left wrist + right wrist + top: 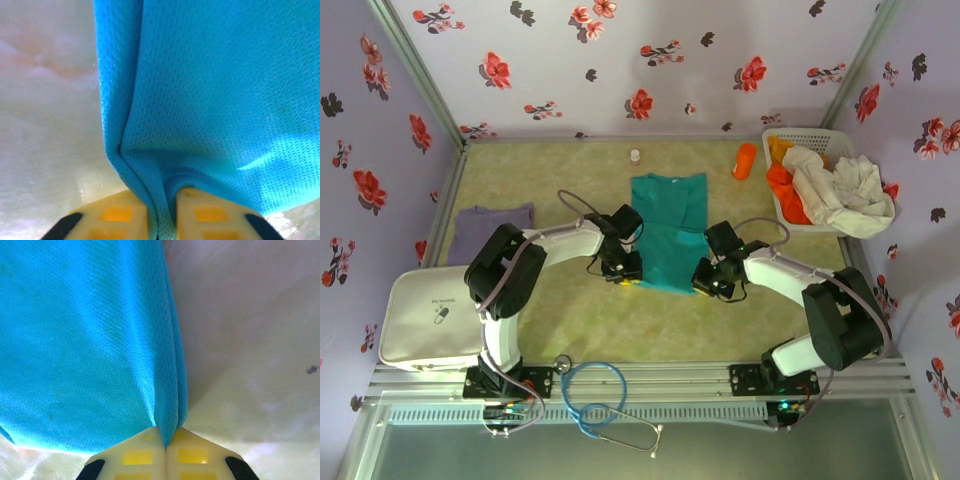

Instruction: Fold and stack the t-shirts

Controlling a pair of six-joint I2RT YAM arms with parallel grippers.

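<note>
Pale table (pixel 570 325); teal mesh t-shirt (pixel 668 228) narrow, apparently doubled; left hand (pixel 164 194), right hand (pixel 165 432) each pinching hem

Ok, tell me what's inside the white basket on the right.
The white basket holds crumpled orange cloth and off-white cloth that spills over its rim. Anything beneath that pile, and the basket's floor, is covered.

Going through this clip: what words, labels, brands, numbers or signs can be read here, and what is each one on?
Nothing can be read.
white case: a short line of dark print above a small pill-shaped symbol, too small to read.
teal t-shirt: plain cloth, with no print or tag visible from the top or wrist views.
</note>
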